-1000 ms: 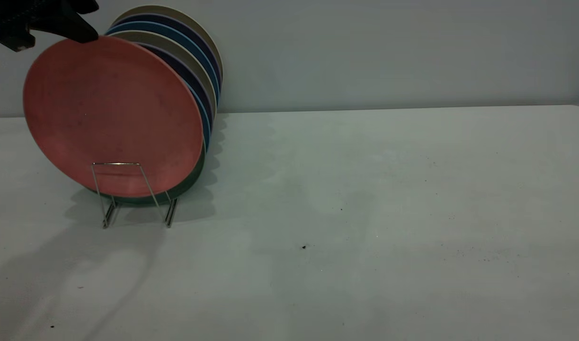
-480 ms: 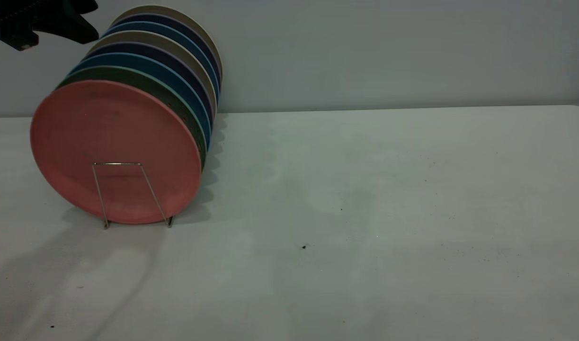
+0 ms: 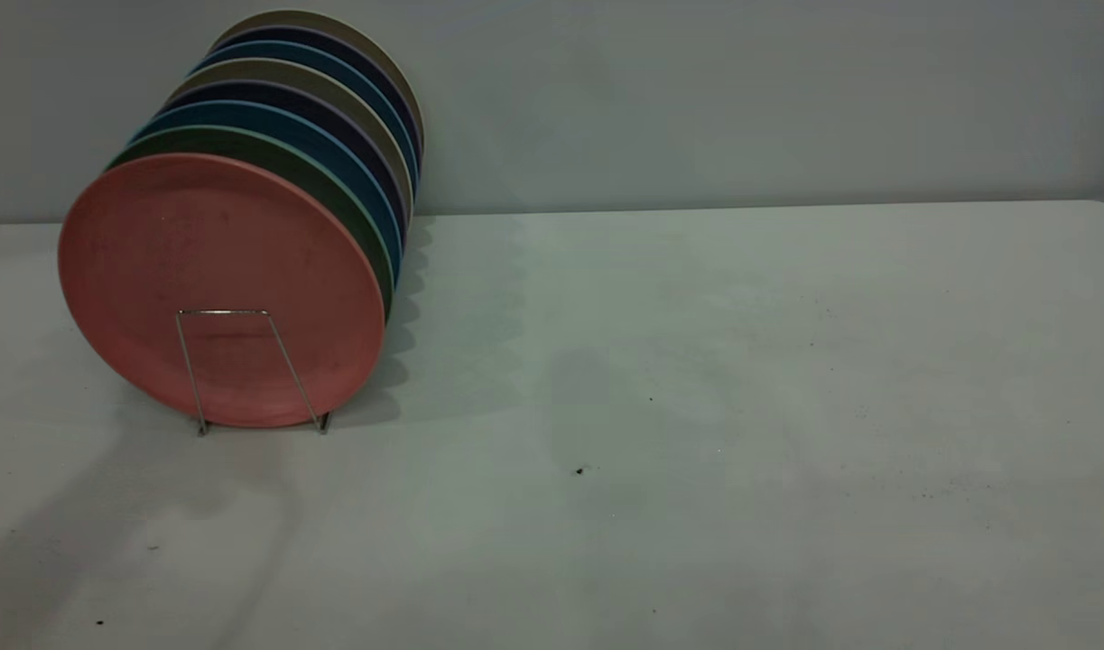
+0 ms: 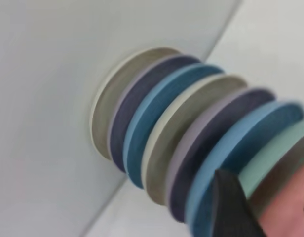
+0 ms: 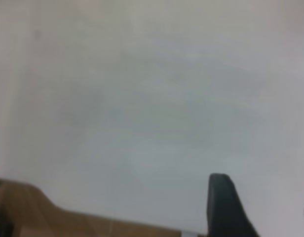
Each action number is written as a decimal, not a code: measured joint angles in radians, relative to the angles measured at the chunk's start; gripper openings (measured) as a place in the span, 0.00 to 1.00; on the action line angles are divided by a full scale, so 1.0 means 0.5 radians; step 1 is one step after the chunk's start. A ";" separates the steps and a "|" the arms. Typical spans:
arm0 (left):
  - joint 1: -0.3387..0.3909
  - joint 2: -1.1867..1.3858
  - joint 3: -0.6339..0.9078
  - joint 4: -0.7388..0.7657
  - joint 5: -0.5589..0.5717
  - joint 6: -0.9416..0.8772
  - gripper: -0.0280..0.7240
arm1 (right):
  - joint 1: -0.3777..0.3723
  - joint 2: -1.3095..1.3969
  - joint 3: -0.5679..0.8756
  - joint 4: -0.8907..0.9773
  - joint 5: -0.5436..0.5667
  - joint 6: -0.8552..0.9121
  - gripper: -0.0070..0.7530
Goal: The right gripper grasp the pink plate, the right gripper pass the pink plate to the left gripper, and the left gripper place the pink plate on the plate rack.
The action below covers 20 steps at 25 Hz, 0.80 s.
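The pink plate (image 3: 222,289) stands on edge at the left of the table (image 3: 696,406), at the near end of a row of plates in the rack (image 3: 245,370). It is round and shallow, matte salmon-pink, with a low raised rim and a few faint dark specks on its face. It leans back slightly against the green plate (image 3: 272,153) just behind it, its lower edge resting down in the rack. One thin silver wire loop of the rack crosses the lower part of its face, with two small feet touching the table. Behind the green plate the row runs toward the far wall: blue, dark navy, beige, blue, navy and beige plates (image 3: 335,81), all upright and close together.

The left hand (image 4: 270,207) shows only in its wrist view, above the row near the pink plate's rim (image 4: 285,215); its fingers (image 4: 231,202) are spread apart and grip nothing. The right hand (image 5: 263,207) appears only in its own wrist view, over bare table, fingers (image 5: 223,200) spread and holding nothing.
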 joint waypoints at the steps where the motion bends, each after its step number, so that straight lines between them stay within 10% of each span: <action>1: 0.000 -0.076 0.000 0.039 0.091 -0.134 0.57 | 0.011 0.000 0.007 -0.008 -0.024 0.022 0.54; 11: 0.000 -0.869 0.010 0.709 1.466 -1.479 0.57 | 0.274 0.000 0.035 -0.207 -0.032 0.334 0.54; 20: 0.000 -1.284 0.779 0.844 1.474 -1.979 0.59 | 0.510 0.000 0.035 -0.219 -0.034 0.351 0.54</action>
